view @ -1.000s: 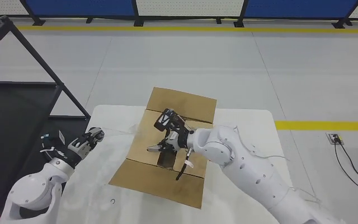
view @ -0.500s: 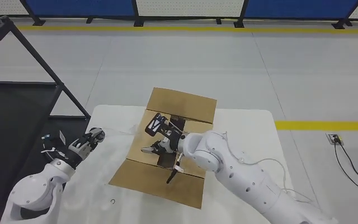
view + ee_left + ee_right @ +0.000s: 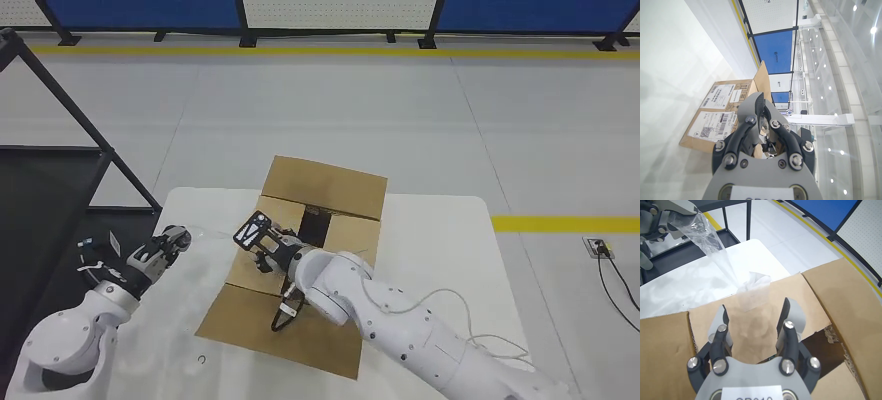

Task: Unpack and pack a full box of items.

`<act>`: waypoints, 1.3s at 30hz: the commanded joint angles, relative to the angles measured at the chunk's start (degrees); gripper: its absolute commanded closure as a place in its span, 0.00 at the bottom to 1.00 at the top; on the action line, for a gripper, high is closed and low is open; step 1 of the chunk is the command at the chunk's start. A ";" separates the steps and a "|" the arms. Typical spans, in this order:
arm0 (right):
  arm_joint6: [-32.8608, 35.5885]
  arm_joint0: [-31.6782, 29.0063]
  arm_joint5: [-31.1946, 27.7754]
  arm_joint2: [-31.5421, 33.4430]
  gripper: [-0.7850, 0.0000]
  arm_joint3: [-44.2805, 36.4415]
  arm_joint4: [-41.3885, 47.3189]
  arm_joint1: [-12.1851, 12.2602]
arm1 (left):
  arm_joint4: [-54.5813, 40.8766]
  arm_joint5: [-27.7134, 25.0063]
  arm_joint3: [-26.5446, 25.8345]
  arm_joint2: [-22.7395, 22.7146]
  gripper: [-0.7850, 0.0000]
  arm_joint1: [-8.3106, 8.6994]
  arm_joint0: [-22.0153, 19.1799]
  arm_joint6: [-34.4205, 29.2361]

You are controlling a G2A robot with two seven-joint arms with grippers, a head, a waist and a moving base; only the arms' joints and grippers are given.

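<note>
Gripping clear plastic film (image 3: 713, 247), left pincer (image 3: 762, 107) clamped tight; right pincer (image 3: 755, 308) spread wide, empty, above box (image 3: 844, 298) flap.

1 cardboard box (image 3: 330, 185), 1 clear plastic bag (image 3: 715, 249), 1 white table (image 3: 440, 230), 1 blk rack (image 3: 45, 200)

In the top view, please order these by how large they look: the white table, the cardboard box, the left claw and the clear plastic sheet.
1. White table
2. Cardboard box
3. Left claw
The clear plastic sheet, stretched from this claw towards the box, is too faint there to rank.
</note>
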 commanded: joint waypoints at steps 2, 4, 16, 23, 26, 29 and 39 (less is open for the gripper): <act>-0.40 0.07 0.32 -0.45 0.53 0.94 -0.45 -1.07 | -0.07 0.05 0.04 0.16 1.00 0.06 -0.21 -0.07; -0.83 0.06 0.57 -0.38 0.53 1.84 -0.87 -1.65 | -0.17 -0.06 0.06 0.24 1.00 0.10 -0.32 -0.11; -1.07 -0.76 0.53 1.67 0.78 4.22 -2.50 -3.80 | -0.43 -0.40 0.62 0.28 1.00 0.38 -0.70 -0.19; -0.08 -1.31 -0.32 2.89 0.88 4.85 -3.74 -4.64 | -0.82 -0.57 1.07 -0.42 1.00 0.58 -0.60 0.00; 0.54 -1.50 -0.59 3.29 0.97 5.14 -4.35 -5.01 | -1.00 -0.64 1.14 -0.59 1.00 0.66 -0.51 -0.05; 0.67 -1.82 -0.46 3.83 1.00 5.29 -4.93 -5.34 | -1.10 -0.58 1.15 -0.63 1.00 0.74 -0.42 -0.13; 1.65 -3.36 -0.65 5.99 1.00 4.79 -7.23 -5.91 | -1.63 -0.94 1.04 -1.10 1.00 0.96 0.05 0.08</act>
